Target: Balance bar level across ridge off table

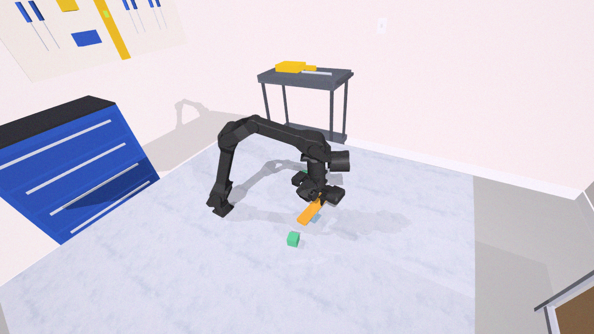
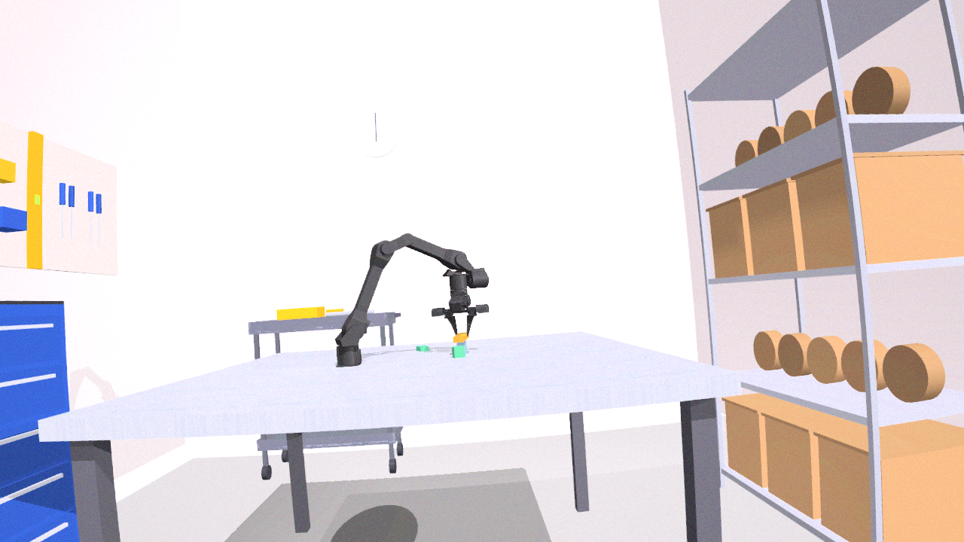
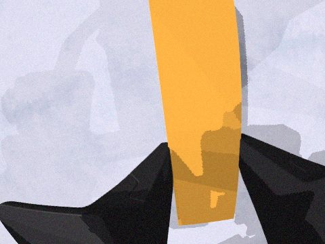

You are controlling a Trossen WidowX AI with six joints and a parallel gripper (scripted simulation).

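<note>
My gripper is shut on the orange bar, gripping it near one end. The bar reaches out from the fingers and slants down a little toward the front of the table. A small pale blue ridge peeks out from under the bar's right side in the top view. I cannot tell whether the bar touches it. The ridge is hidden in the wrist view.
A green cube sits on the table just in front of the bar's free end. A second small green block lies behind the wrist. A blue drawer cabinet stands left, a grey cart behind.
</note>
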